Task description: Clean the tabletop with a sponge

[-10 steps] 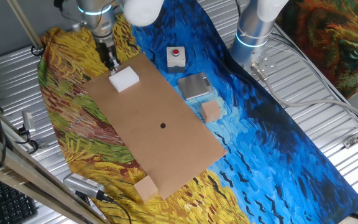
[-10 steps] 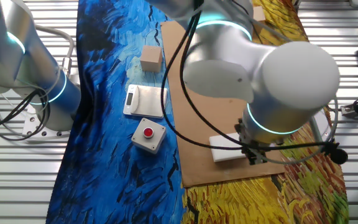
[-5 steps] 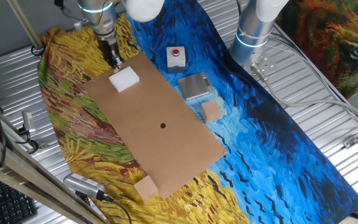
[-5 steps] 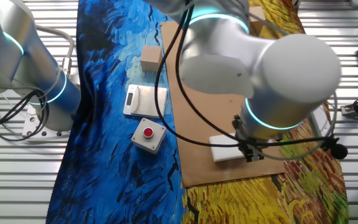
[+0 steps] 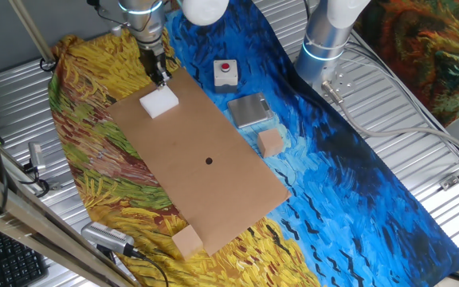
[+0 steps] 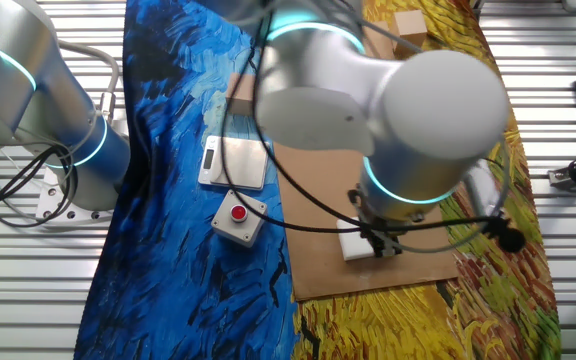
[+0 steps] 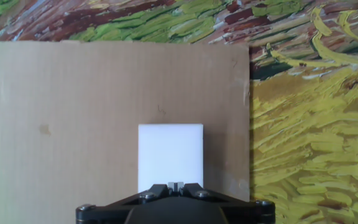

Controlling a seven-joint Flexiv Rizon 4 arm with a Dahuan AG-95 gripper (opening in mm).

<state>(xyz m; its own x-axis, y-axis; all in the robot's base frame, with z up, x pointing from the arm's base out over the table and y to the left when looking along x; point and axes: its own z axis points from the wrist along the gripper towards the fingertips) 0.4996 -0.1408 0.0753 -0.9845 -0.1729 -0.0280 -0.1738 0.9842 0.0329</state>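
The white sponge (image 5: 158, 101) lies flat near the middle of the far end of the brown tabletop board (image 5: 213, 183), whose black dot (image 5: 209, 161) is at its centre. My gripper (image 5: 162, 77) hangs just behind the sponge, over the board's far edge. In the hand view the sponge (image 7: 169, 155) lies right in front of my gripper (image 7: 176, 185), whose jaws are pressed together with nothing between them. In the other fixed view the arm covers most of the sponge (image 6: 356, 243), and the gripper (image 6: 380, 243) is at its right side.
A white box with a red button (image 5: 225, 72), a grey flat device (image 5: 250, 110) and a tan cube (image 5: 271, 142) lie on the blue cloth right of the board. Another tan cube (image 5: 186, 240) sits at the board's near corner. A second arm's base (image 5: 325, 40) stands at the back right.
My gripper has moved a little to the right along the board's far edge, from the sponge's left to behind it. The sponge has stayed in place.
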